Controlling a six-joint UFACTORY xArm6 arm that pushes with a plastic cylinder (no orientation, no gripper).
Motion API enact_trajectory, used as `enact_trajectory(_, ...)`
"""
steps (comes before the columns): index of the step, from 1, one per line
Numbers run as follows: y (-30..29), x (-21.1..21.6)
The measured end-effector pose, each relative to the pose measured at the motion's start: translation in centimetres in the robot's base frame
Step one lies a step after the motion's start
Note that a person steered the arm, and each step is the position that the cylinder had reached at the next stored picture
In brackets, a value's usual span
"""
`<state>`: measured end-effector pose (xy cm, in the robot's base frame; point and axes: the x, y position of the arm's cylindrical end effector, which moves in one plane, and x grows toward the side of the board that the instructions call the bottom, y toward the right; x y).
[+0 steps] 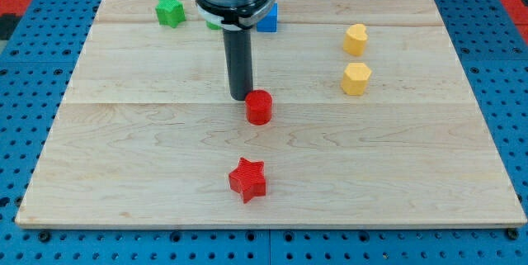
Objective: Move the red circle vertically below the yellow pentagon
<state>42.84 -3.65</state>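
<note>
My tip (242, 97) is down on the pale wooden desk (124, 158), a little above the board's middle, and it sits right at the upper left shoulder of the red circle (259, 107), touching it or as good as touching, though the angle makes the actual contact hard to call. There is no hand on this arm, only the straight dark rod, so nothing is clasped or held; the rod simply stands upright against the block. The red circle itself rests near the centre of the desk, well to the view's left of the yellow pentagon (356, 78), and only slightly lower than it. Just above that pentagon, near but apart, sits a yellow heart (355, 40). Down toward the view's bottom, almost straight under the red circle, lies a red star (248, 179), well clear of everything else. Up at the view's top left, a green star (170, 11) sits by itself. Behind the arm's grey housing a blue block (268, 20) peeks out on the right side, its shape partly hidden, and a sliver of another green block (213, 24) shows at the housing's left edge, too covered to name its shape.
</note>
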Motion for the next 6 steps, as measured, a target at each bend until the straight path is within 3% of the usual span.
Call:
enact_trajectory(2,-7.5,-0.1)
enact_trajectory(4,-7.5,2.9)
enact_trajectory(6,-3.6,4.2)
